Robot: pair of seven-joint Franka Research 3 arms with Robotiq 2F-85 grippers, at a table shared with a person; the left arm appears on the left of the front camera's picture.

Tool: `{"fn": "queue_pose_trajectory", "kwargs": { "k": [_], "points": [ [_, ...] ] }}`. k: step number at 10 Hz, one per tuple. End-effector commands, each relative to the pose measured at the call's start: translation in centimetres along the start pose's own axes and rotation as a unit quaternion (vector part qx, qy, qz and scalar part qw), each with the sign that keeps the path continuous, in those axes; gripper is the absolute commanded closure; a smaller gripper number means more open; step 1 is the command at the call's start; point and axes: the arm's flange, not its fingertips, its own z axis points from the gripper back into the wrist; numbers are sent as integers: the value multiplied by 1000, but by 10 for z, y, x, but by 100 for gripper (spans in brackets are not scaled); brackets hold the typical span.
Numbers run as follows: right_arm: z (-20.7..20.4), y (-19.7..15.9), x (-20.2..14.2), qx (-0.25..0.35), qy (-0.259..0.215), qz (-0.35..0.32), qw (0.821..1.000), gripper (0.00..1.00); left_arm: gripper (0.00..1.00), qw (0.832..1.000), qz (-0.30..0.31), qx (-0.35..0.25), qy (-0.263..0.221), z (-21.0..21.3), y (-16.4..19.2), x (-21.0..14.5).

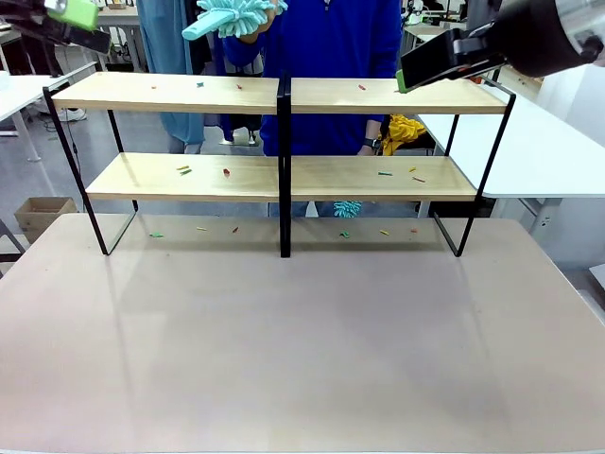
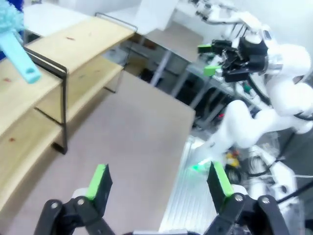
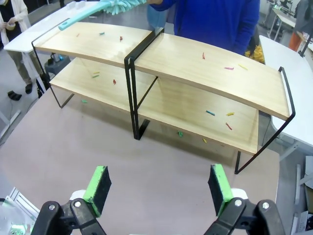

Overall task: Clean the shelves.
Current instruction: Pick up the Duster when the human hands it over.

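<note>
The shelves (image 1: 170, 93) stand across the far half of the table (image 1: 302, 359). Their four pale boards are speckled with small coloured scraps (image 1: 184, 170) in red, green and yellow on both tiers, and a few more lie on the table under the lower boards. Behind them a person in a blue top (image 1: 331, 57) holds a fluffy teal duster (image 1: 236, 14) over the left end of the top tier. The left tool (image 2: 160, 182) hangs high off the left end of the rack, its green pads (image 2: 100, 182) wide apart with nothing between them. The right tool (image 3: 158, 183) hovers high near the right end, equally spread and empty. The step in hand looks like taking the duster, or at least starting a sweep. A good grip would close on the plain handle (image 1: 194, 31) rather than the fluff. Strokes should run lengthwise along each board, top tier first, pushing scraps toward an open end — not into the central post (image 1: 284, 170). No brand, label or writing is legible anywhere.
</note>
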Motion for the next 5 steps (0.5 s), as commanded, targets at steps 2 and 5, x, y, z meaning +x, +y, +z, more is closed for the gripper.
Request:
{"fn": "queue_pose_trajectory", "kwargs": {
  "k": [2, 5],
  "points": [
    [0, -1, 1, 2, 1, -1, 1000, 0, 0, 998, -41, 36, 20, -3, -11, 4],
    [0, -1, 1, 2, 1, -1, 1000, 0, 0, 994, 29, -98, 25, -10, 18, 18]
  ]
}}
